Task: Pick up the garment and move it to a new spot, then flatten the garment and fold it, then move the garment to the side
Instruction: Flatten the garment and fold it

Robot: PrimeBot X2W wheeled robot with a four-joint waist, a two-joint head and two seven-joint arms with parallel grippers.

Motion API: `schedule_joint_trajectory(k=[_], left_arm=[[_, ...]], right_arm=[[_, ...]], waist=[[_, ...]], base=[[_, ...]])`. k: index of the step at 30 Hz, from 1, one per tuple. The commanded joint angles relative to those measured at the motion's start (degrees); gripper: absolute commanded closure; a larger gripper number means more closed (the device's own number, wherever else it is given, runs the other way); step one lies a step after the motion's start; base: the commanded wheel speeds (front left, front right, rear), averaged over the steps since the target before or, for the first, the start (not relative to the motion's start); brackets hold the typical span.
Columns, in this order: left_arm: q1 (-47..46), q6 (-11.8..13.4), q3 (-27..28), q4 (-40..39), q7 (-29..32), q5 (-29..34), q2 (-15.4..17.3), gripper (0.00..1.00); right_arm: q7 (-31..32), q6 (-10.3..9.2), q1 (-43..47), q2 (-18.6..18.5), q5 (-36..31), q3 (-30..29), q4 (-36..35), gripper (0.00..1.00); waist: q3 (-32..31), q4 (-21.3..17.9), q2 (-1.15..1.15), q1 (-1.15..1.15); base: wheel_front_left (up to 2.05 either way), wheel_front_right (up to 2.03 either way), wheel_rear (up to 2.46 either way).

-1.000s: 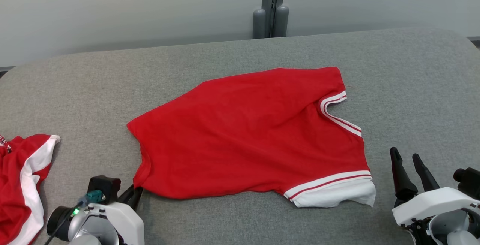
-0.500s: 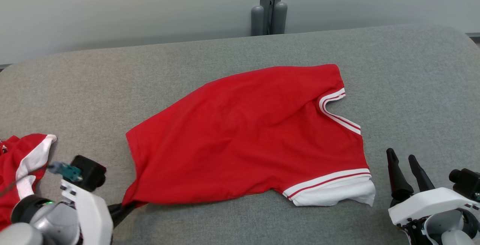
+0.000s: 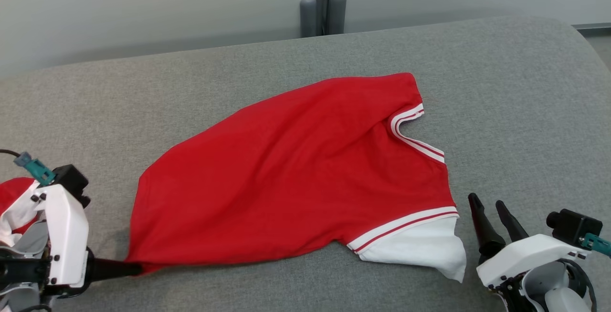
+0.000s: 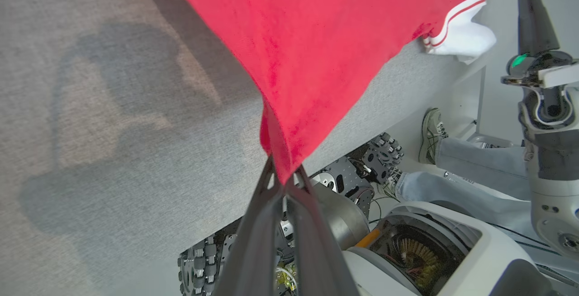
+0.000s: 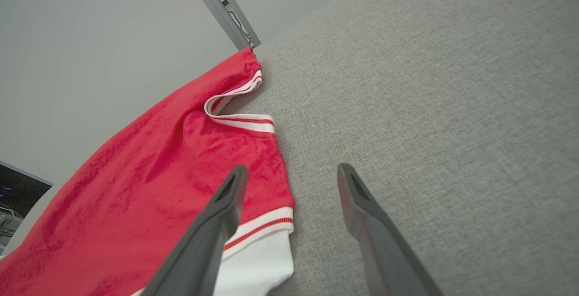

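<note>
The garment (image 3: 296, 173) is a red shirt with white striped trim, spread across the grey table (image 3: 501, 88). Its near left corner is drawn out to a point at the front edge. There my left gripper (image 3: 136, 269) is shut on that corner; the left wrist view shows red cloth (image 4: 316, 47) pinched between the dark fingertips (image 4: 276, 183). A white-cuffed sleeve (image 3: 420, 245) lies at the near right. Just right of it my right gripper (image 3: 487, 202) stands open above the table, and in the right wrist view its fingers (image 5: 226, 205) straddle the shirt's edge (image 5: 253, 151) and bare table.
Another red and white piece of clothing (image 3: 14, 207) lies at the far left behind my left wrist. A grey post (image 3: 322, 2) stands behind the table against the wall. A person's legs and shoe (image 4: 452, 151) show beside the robot's base below the table edge.
My left gripper has pulled the shirt's near left corner leftward and toward the front edge, stretching that side out. The head camera has shifted, so the whole scene sits further left. The right gripper stays open.
</note>
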Motion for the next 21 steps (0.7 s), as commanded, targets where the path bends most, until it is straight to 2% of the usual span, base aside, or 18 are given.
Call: schedule_joint_trajectory(k=[1,7,11,16,17,18,19,20,21], left_arm=[[-1.4,1.0,-0.6,2.6,2.4,-0.4,0.4,1.0],[-4.7,1.7,-3.4,9.5,7.0,3.3,1.1,1.0],[-6.2,0.8,-5.0,11.7,7.8,6.4,1.6,1.0],[-6.3,-1.9,-6.8,14.0,7.3,9.1,0.8,1.0],[-5.9,-2.3,-7.1,14.4,7.2,9.2,0.4,0.82],[-5.7,-2.8,-7.2,14.7,7.0,9.5,0.3,0.55],[-5.7,-3.0,-7.4,15.0,6.7,10.0,0.1,0.21],[-5.6,-3.3,-7.6,15.4,6.5,10.3,0.0,0.0],[-5.6,-3.5,-7.8,15.7,6.2,10.6,-0.1,0.0]], right_arm=[[0.8,0.03,-0.8,-0.4,0.2,0.5,0.1,0.0],[2.5,0.03,-0.8,-0.9,0.4,1.5,0.1,0.0],[3.3,0.03,-0.8,-1.1,0.8,2.2,0.0,0.0],[3.7,0.03,-0.3,-1.6,1.1,2.6,-0.2,0.0],[3.7,0.02,-0.2,-1.7,1.1,2.6,-0.2,0.0],[3.7,0.03,0.0,-1.8,1.1,2.5,-0.1,0.0],[3.6,0.03,0.2,-1.8,1.0,2.4,-0.1,0.0],[3.4,0.03,0.2,-1.8,0.9,2.3,-0.1,0.0],[3.2,0.03,0.3,-1.8,0.7,2.2,-0.1,0.0]], waist=[[0.0,-0.5,0.0,0.0],[0.5,-1.7,0.0,0.0],[0.8,-2.3,0.0,0.0],[0.8,-2.9,0.0,0.0],[0.7,-2.9,0.0,0.0],[0.5,-2.9,0.0,0.0],[0.3,-2.7,0.0,0.0],[0.0,-2.5,0.0,0.0],[-0.3,-2.3,0.0,0.0]], base=[[0.0,0.0,0.0],[0.0,0.0,0.0],[0.0,0.0,0.0],[0.0,0.0,0.0],[0.0,0.0,0.0],[0.0,0.0,0.0],[0.0,0.0,0.0],[0.0,0.0,0.0],[0.0,0.0,0.0]])
